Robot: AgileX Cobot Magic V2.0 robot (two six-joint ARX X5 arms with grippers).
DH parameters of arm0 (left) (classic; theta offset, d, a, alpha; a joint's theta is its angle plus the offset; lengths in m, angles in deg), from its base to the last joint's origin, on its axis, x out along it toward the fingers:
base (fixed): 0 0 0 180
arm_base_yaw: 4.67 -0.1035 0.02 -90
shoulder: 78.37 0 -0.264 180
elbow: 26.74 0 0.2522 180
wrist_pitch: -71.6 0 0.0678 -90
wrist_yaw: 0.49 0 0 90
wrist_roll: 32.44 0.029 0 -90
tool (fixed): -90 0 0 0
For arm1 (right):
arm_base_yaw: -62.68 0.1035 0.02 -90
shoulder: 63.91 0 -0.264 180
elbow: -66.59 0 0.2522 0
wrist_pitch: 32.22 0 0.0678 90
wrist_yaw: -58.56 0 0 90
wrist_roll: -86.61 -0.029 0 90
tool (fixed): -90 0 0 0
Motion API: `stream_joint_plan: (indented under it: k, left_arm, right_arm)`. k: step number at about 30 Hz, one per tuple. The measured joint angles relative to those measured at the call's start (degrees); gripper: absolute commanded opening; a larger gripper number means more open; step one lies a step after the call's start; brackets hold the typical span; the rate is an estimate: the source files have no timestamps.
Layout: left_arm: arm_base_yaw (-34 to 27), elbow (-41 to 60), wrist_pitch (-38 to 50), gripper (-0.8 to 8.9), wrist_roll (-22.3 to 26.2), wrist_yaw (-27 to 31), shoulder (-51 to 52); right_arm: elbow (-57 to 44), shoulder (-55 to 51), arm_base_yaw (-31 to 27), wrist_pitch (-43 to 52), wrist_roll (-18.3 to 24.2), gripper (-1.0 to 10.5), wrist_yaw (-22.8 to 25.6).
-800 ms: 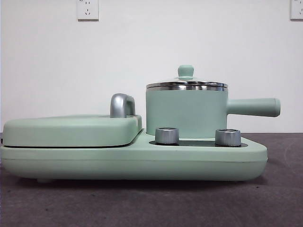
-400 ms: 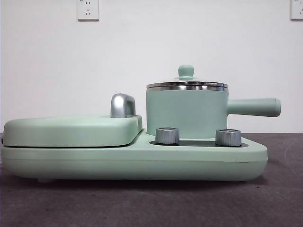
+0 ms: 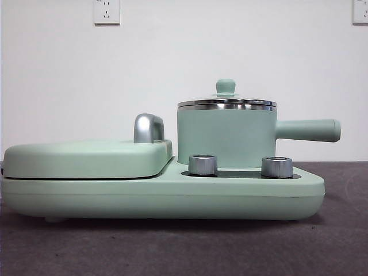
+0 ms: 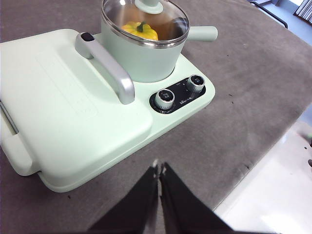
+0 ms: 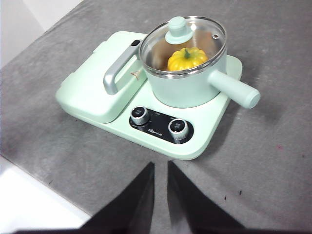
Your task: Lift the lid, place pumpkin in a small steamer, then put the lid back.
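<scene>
The cooker and pot haven't moved since the earlier frames; both arms wait clear of the cooker.
Small steamer (image 3: 225, 137) sits on cooker base (image 3: 172, 195), lid (image 5: 183, 46) on, pumpkin (image 5: 186, 58) inside. Left gripper (image 4: 159, 168) pressed together; right gripper (image 5: 160, 168) slightly spread, empty.
</scene>
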Motion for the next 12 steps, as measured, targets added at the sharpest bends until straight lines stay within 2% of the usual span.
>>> stream_joint_plan:
  k: [8, 12]
  left_arm:
    - [-0.33, 0.22, 0.74, 0.06, 0.00, -0.02, 0.20]
    - [-4.44, 3.17, 3.30, 0.06, 0.00, -0.50, 3.06]
  right_arm:
    - [0.00, 0.00, 0.00, 0.00, 0.00, 0.4, 0.07]
    - [0.00, 0.00, 0.00, 0.00, 0.02, 0.4, 0.07]
